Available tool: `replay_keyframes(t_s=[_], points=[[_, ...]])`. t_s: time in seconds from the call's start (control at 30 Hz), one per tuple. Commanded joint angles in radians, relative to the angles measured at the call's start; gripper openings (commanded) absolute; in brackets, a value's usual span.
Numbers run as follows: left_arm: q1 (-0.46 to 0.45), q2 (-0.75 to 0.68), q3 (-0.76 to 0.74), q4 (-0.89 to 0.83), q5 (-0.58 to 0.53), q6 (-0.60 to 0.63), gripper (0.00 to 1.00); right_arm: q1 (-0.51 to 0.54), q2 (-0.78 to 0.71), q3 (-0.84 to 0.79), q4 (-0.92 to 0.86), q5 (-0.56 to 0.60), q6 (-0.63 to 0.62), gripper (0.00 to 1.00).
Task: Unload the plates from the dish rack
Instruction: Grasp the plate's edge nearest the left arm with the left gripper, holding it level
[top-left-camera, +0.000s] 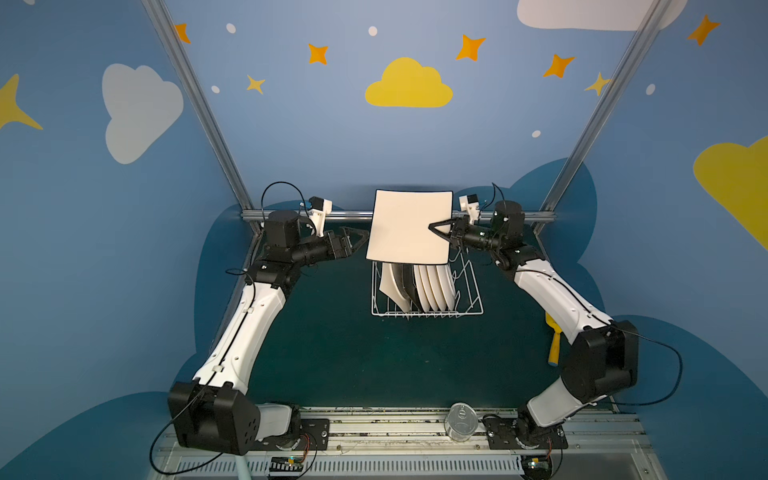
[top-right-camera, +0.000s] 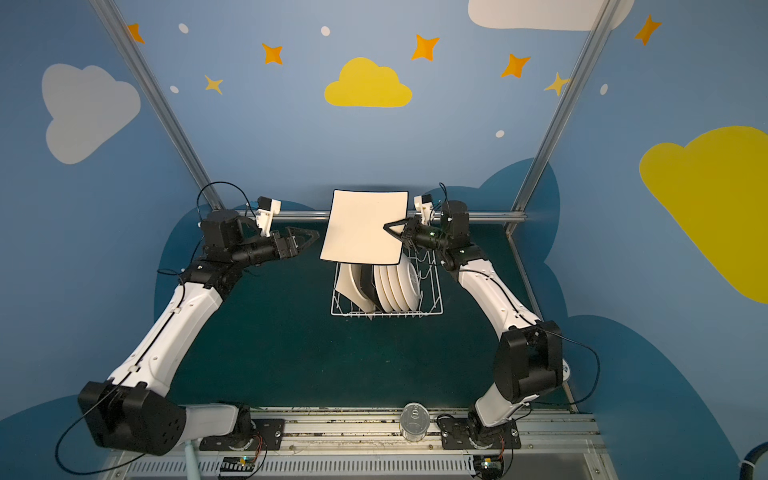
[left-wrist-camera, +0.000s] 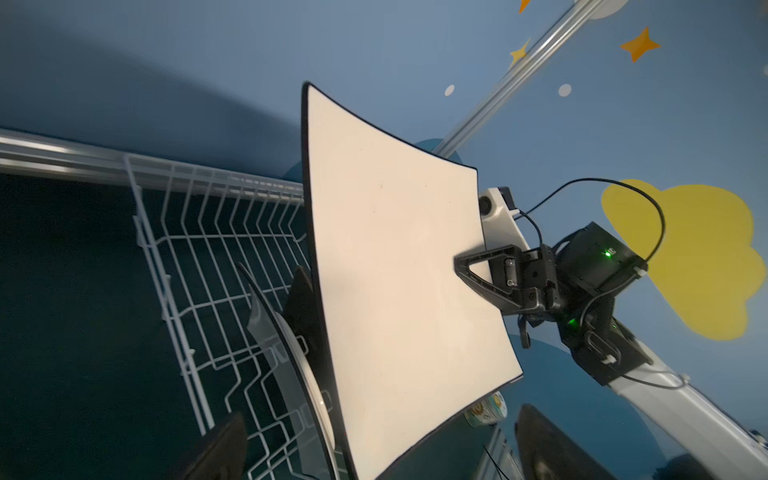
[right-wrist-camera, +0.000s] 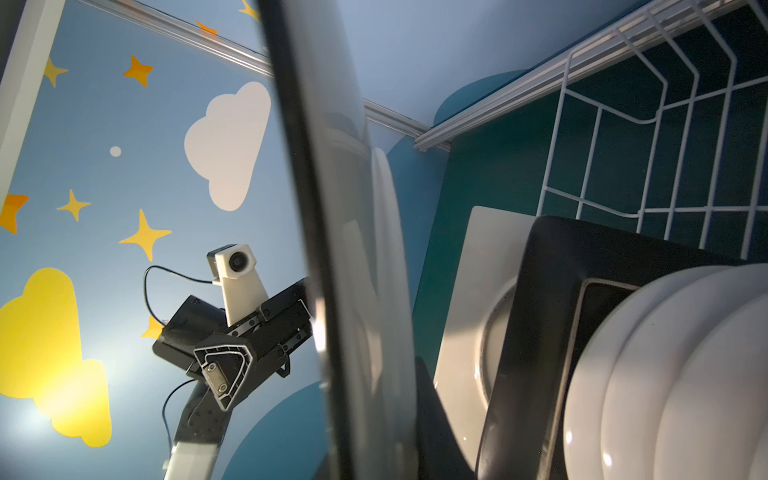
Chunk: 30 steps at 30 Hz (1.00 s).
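R gripper (top-left-camera: 433, 228) clamped shut on right edge of big cream plate (top-left-camera: 405, 224), held upright just above back end of dish rack (top-left-camera: 428, 314). L gripper (top-left-camera: 360, 240) wide open, empty, just left of it. In rack, on edge: second cream plate (top-left-camera: 388, 286), black plate (top-left-camera: 405, 286), round white plates (top-left-camera: 434, 286).

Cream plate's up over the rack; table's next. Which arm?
Right. The right jaws are shut on the cream plate above the rack; the left jaws stand open and empty beside it.
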Motion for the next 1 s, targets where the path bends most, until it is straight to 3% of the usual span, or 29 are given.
replay_keyframes(t_s=[0.0,0.4,0.8,0.97], points=[[0.003,0.043,0.016,0.139,0.156,-0.094,0.99,0.015,-0.042,0.039,0.177,-0.068,-0.001,0.0],[-0.017,0.171,0.049,0.249,0.233,-0.159,0.97,0.054,-0.005,0.052,0.202,-0.104,0.015,0.0],[-0.056,0.23,0.1,0.188,0.298,-0.14,0.62,0.066,0.021,0.054,0.216,-0.111,0.017,0.0],[-0.062,0.239,0.096,0.181,0.302,-0.141,0.6,0.068,0.033,0.059,0.238,-0.123,0.021,0.0]])
